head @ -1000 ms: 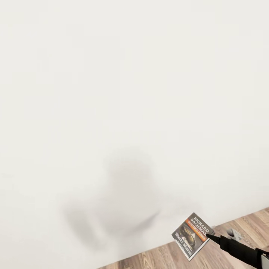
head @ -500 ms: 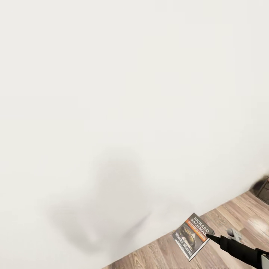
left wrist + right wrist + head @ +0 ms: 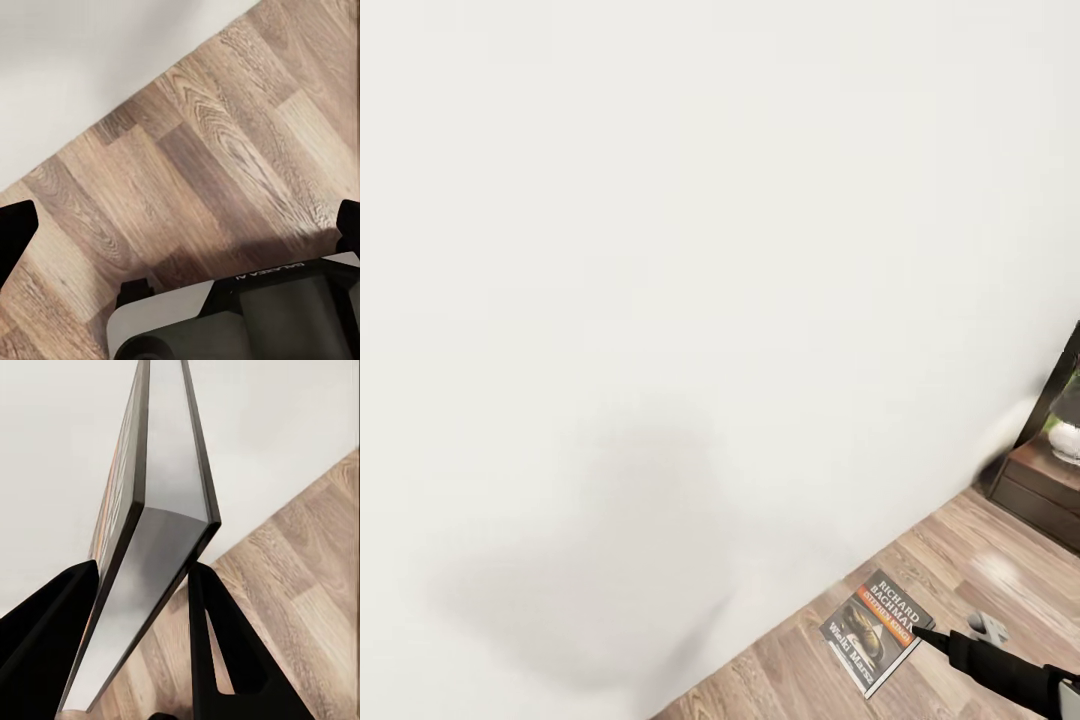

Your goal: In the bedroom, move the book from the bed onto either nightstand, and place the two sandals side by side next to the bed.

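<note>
This is a room in a home, rendered in simulation. A plain white wall [image 3: 660, 250] takes up most of the head view and meets a wood-plank floor [image 3: 960, 560] laid in warm brown boards with clear grain, the sort found in a living space rather than a workshop or lab. The same planks [image 3: 225, 165] show in the left wrist view, running up to the white wall. At the far right edge of the head view stands a low dark brown wooden cabinet [image 3: 1045, 490] with a glossy top, household furniture set close against the wall.
</note>
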